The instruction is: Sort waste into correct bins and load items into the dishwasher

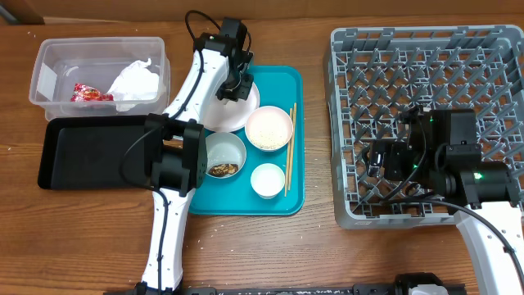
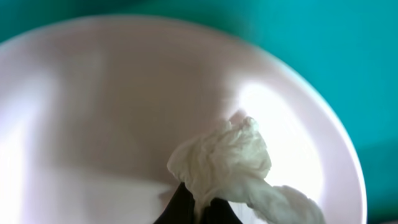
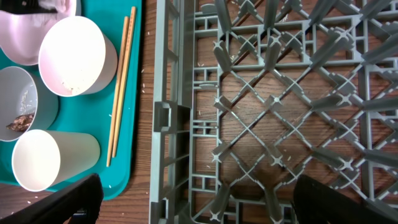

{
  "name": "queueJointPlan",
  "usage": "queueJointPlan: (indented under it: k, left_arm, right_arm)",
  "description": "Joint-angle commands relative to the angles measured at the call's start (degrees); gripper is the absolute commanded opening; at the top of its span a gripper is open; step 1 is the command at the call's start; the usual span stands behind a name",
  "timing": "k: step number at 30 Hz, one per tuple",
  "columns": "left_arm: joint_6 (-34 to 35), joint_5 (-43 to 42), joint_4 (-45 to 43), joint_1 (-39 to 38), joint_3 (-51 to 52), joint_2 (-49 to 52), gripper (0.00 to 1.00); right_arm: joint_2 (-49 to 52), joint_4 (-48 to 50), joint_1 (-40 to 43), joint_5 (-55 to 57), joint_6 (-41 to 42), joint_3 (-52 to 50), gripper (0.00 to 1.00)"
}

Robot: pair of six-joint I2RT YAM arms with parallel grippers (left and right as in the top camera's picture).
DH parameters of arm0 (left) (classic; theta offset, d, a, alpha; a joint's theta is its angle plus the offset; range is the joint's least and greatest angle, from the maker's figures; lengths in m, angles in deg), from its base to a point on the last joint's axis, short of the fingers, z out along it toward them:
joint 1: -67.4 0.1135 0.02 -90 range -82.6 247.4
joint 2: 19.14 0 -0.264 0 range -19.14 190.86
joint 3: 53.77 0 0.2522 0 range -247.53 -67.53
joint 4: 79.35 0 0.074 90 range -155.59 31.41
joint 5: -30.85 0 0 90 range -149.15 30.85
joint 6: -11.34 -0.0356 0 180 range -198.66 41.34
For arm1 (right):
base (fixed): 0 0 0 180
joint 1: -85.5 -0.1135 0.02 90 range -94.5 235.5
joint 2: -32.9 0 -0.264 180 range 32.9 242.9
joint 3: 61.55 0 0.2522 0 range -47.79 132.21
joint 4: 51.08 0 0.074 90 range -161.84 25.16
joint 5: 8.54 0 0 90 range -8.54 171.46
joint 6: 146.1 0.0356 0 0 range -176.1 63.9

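Note:
My left gripper (image 1: 233, 86) hangs over the flat white plate (image 1: 246, 116) on the teal tray (image 1: 288, 82). In the left wrist view it (image 2: 196, 204) is shut on a crumpled white napkin (image 2: 224, 158) just above the plate (image 2: 93, 112). Beside the plate are a bowl with rice grains (image 1: 268, 129), a bowl with brown scraps (image 1: 222, 170), a small cup (image 1: 268, 180) and chopsticks (image 1: 289, 152). My right gripper (image 1: 381, 156) is open and empty over the grey dish rack (image 1: 458, 74). It is also open in its wrist view (image 3: 196, 205).
A clear tub (image 1: 49, 74) at the back left holds a red-and-white wrapper (image 1: 88, 95) and another white napkin (image 1: 137, 82). A black tray (image 1: 90, 152) lies in front of it. The right wrist view shows the rack (image 3: 249, 124), cup (image 3: 46, 158) and chopsticks (image 3: 121, 81).

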Motion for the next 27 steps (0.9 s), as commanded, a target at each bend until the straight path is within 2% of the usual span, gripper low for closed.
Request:
queueJointPlan:
  k: [1, 3, 7, 15, 16, 17, 18, 21, 27]
  left_arm:
    - [4.2, -0.5, 2.8, 2.6, -8.3, -1.6, 0.04]
    - [8.1, -0.8, 6.3, 5.4, -15.3, -4.0, 0.04]
    - [10.3, -1.7, 10.6, 11.0, -22.9, -8.1, 0.04]
    - [9.6, 3.5, 15.7, 20.0, -21.6, -7.4, 0.04]
    - [9.0, 3.4, 15.6, 20.6, -20.8, -6.6, 0.09]
    - [8.4, 3.5, 15.1, 21.1, -20.0, -5.7, 0.20]
    - [7.7, 3.4, 14.4, 21.6, -19.2, -4.7, 0.36]
    - [7.5, 3.3, 13.7, 22.3, -19.0, -1.9, 0.99]
    - [7.4, -0.1, 14.2, 22.2, -20.5, -2.9, 1.00]
  right_arm:
    - [0.0, 0.2, -0.2, -0.1, 0.2, 1.0, 1.00]
    - [0.0, 0.2, -0.2, -0.1, 0.2, 1.0, 1.00]
    - [0.0, 0.5, -0.2, -0.1, 0.2, 1.0, 1.00]
    - [0.0, 1.5, -0.2, -0.1, 0.2, 1.0, 1.00]
    - [0.0, 1.4, -0.2, -0.1, 0.2, 1.0, 1.00]
    - [0.0, 1.4, -0.2, -0.1, 0.2, 1.0, 1.00]
    - [0.0, 1.4, -0.2, -0.1, 0.2, 1.0, 1.00]
    - [0.0, 1.4, -0.2, -0.1, 0.2, 1.0, 1.00]
    - [0.0, 1.4, -0.2, -0.1, 0.2, 1.0, 1.00]
